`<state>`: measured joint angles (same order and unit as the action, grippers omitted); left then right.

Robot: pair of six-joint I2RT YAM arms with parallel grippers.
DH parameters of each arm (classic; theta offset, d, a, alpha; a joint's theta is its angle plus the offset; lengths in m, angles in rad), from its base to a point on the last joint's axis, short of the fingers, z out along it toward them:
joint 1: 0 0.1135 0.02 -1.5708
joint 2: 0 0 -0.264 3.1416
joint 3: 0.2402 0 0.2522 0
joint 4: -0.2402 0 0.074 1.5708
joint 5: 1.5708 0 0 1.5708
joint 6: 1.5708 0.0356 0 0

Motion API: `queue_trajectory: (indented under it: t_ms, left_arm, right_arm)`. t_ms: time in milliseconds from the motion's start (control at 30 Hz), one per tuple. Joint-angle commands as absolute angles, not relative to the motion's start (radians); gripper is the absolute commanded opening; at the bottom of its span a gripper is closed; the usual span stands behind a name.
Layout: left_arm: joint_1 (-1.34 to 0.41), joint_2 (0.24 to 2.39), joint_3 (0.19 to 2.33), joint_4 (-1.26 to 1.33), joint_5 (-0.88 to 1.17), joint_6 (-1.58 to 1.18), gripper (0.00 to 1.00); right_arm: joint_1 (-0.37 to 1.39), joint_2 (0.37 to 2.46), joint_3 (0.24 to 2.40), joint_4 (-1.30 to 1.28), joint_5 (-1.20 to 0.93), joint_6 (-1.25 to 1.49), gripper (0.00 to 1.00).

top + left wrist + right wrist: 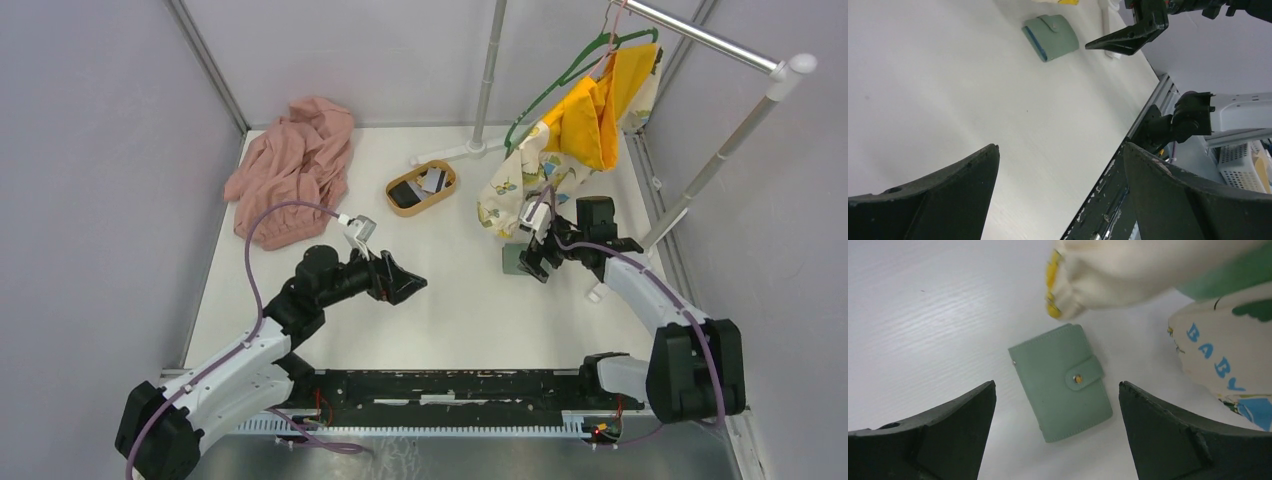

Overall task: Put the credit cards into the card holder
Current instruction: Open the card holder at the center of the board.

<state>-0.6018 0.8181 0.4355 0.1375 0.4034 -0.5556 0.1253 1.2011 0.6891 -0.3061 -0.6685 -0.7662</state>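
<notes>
On the white tabletop [450, 310] with grey walls [100, 200], the card holder [1060, 381] lies closed under the right gripper [1057, 385]. That and the left gripper [1060, 147] gape wide, empty. The credit cards [420, 187] sit in a wooden tray [453, 183].

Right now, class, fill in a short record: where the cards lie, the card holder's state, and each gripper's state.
Credit cards: in the wooden tray, far side of table
Card holder: closed, tab fastened, flat on table
Left gripper: open, empty, over mid-table
Right gripper: open, empty, above the card holder
Progress: visible cards not yet in holder
</notes>
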Motion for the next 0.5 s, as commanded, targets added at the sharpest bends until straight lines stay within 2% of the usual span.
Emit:
queue_trajectory:
  t_ms: [0,467]
  left_arm:
    - [-0.603,0.741,0.373,0.272,0.307,-0.585,0.98]
    - [-0.603,0.486,0.178,0.248,0.241,-0.644,0.96]
  right_arm:
    - [0.076,1.271,0.757,-0.304,-0.593,-0.793,0.98]
    - [-0.076,1.471,0.854,-0.401,-0.694,-0.772,0.98]
